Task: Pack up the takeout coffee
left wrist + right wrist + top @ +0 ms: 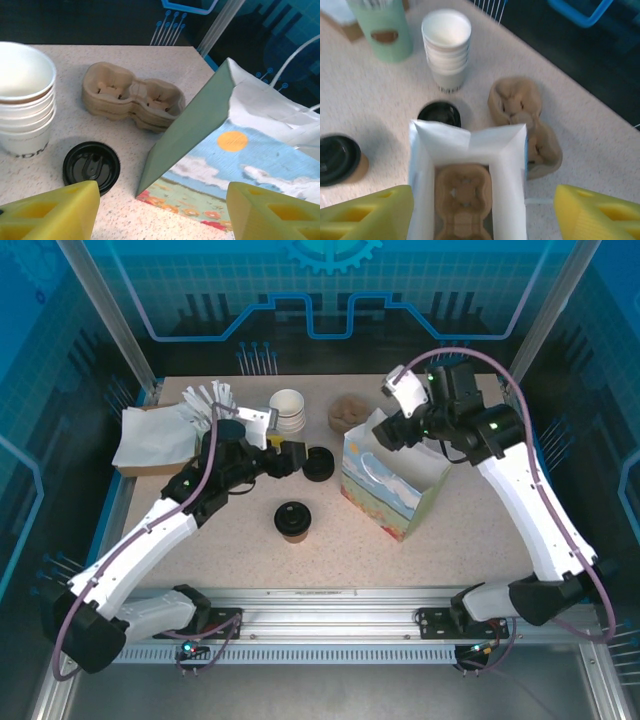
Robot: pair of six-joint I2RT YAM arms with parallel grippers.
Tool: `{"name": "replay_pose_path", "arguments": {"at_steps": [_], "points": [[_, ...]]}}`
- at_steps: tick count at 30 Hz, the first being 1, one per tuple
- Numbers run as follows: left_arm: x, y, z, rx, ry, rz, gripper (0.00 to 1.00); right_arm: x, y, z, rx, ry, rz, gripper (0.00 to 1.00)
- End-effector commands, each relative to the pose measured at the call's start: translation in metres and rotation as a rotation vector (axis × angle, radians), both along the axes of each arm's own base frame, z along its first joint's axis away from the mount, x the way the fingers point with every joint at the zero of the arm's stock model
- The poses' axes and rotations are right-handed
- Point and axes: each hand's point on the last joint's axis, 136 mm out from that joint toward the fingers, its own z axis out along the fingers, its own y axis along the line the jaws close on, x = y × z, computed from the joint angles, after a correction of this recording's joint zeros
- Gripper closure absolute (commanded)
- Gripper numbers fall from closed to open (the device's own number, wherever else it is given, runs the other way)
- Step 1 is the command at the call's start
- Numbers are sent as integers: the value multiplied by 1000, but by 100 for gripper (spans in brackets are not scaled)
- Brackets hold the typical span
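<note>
**Takeout coffee: location, handling and grip point**

**Location.** The takeout coffee, a small brown paper cup with a round black plastic lid, stands upright near the middle of the speckled table. It is left of the open white paper bag with a printed landscape and nearer than the loose black lid disc. Neither gripper touches it.

**Tool state.** The left gripper has its yellow fingers spread wide with nothing between them, and faces the bag's side. The right gripper is also spread wide and empty, above the bag mouth. A brown moulded-pulp cup carrier lies inside the bag.

**Handling.** Expect a light cup with thin walls that dent under pressure. Whether it is filled cannot be told, so treat it as full and keep it upright. The lid is probably smooth and may pop off.

**Grip point.** Close across the paper body just below the lid rim, using moderate force. Do not grip the lid.
</note>
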Motion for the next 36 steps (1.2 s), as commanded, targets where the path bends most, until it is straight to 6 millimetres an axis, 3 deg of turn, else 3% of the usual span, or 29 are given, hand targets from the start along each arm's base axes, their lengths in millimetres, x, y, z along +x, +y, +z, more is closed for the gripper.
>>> {"name": "replay_pose_path", "arguments": {"at_steps": [1, 4, 6, 9, 13, 18, 25, 36], "points": [[-11, 15, -8, -38, 60, 30, 31, -14, 13, 52, 170, -94, -9, 26], [-24, 33, -34, 3, 154, 75, 31, -38, 62, 59, 172, -141, 151, 26], [-34, 47, -53, 11, 227, 119, 31, -52, 94, 49, 136, -140, 242, 25], [-51, 69, -80, 38, 323, 183, 31, -66, 136, 14, 79, -40, 334, 24], [-68, 101, -97, 37, 378, 286, 30, -78, 174, -55, -120, 104, 382, 21], [-79, 121, -105, 13, 428, 353, 27, -86, 189, -121, -306, 281, 394, 16], [-88, 146, -105, -59, 479, 410, 22, -94, 198, -177, -419, 451, 406, 7], [-86, 159, -115, -56, 509, 424, 20, -86, 206, -218, -525, 528, 375, 5]]}}
